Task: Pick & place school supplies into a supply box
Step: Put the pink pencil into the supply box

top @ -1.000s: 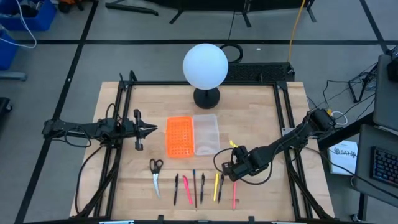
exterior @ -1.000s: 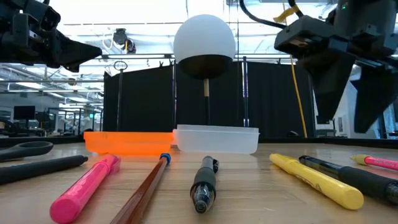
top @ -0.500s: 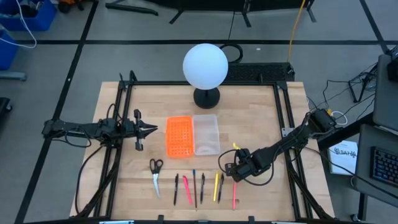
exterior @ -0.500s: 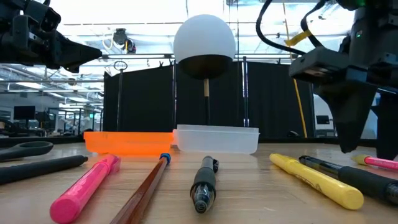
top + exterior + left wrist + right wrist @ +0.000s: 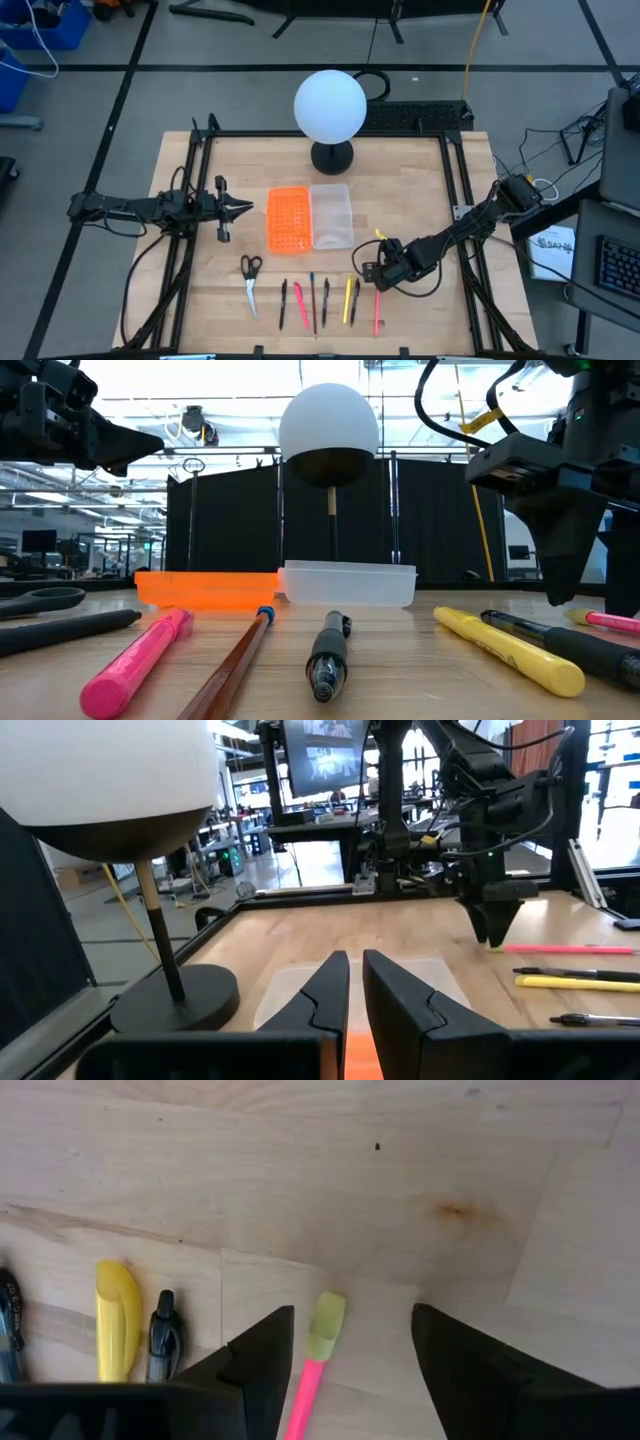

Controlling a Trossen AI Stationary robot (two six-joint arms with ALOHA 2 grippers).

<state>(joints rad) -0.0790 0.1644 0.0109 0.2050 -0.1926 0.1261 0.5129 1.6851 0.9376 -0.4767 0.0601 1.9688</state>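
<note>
The supplies lie in a row near the table's near edge: black-handled scissors, then pens in black, pink-red, brown with a blue end, black, yellow, black, and a pink pen with a yellow cap. The clear supply box lies flat beside the orange perforated piece. My right gripper is open, pointing down just above the far end of the pink pen, its fingers on either side of the yellow cap, apart from it. My left gripper is shut and empty, left of the orange piece.
A lamp with a white globe on a black round base stands behind the box. Black frame rails run along both table sides. Bare wood lies right of the pink pen.
My right gripper has gone down over the pink pen's capped end. Its fingers have stayed open. Nothing on the table has moved.
</note>
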